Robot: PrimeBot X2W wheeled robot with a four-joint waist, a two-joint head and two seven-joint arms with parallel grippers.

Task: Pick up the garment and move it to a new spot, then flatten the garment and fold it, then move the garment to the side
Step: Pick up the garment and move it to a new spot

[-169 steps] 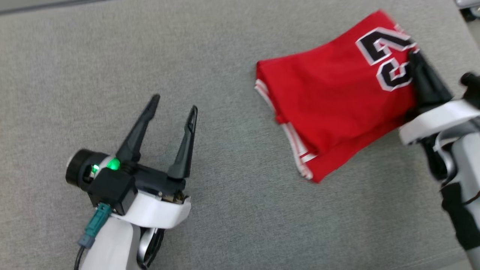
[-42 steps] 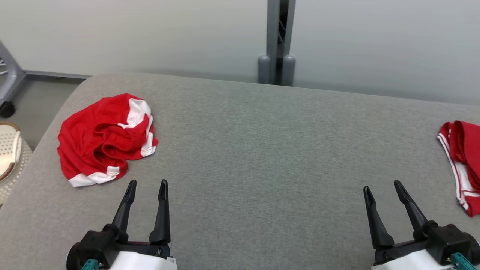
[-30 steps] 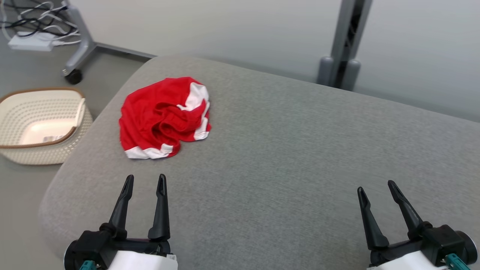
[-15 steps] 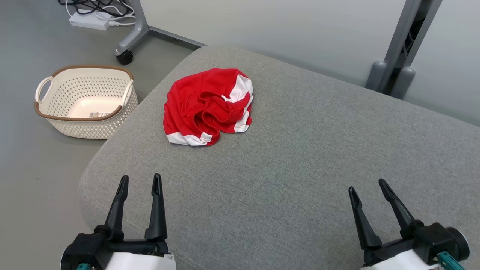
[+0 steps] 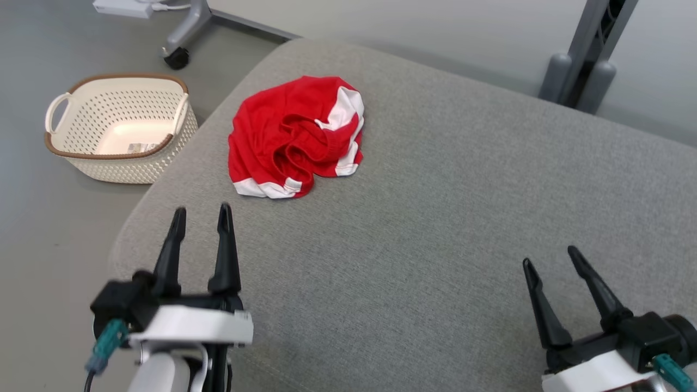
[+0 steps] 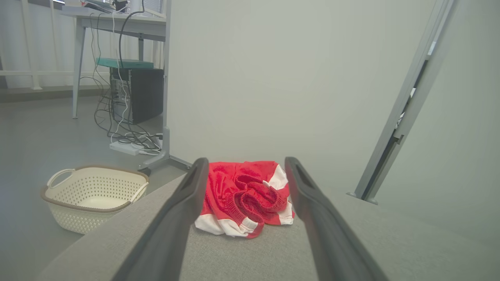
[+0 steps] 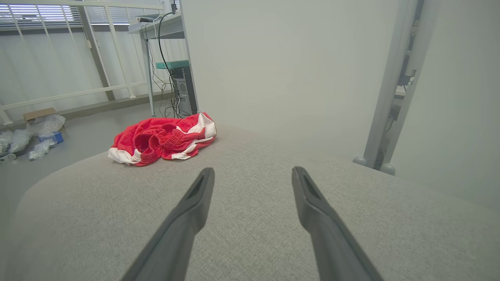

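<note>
Surface: a wide, flat grey fabric pad (image 5: 435, 228) with rounded corners
Room: grey floor (image 5: 38, 234) on the left, a pale wall (image 5: 435, 27) at the far side, a grey post (image 5: 593, 49) at the far right
Beside the pad: a cream perforated basket (image 5: 136, 169) with a brown rim, on the floor just off the far left corner
Cloth: the garment (image 5: 283, 136) is red with white panels and hem, crumpled in a heap, its ribbed waistband bunched in the middle
Place: far left part of the pad, near its edge
Left arm: the left gripper (image 5: 201, 209), fingers apart and empty, near left, pointing at the garment, short of it
Right arm: the right gripper (image 5: 550, 256), fingers apart and empty, near right, well apart from the garment
Left wrist view adds: a desk (image 6: 117, 23), a dark computer tower (image 6: 136, 95) and tangled cables (image 6: 129, 136) beyond the basket
Right wrist view adds: white railings (image 7: 97, 91) and small bags (image 7: 15, 142) on the floor at the far left
</note>
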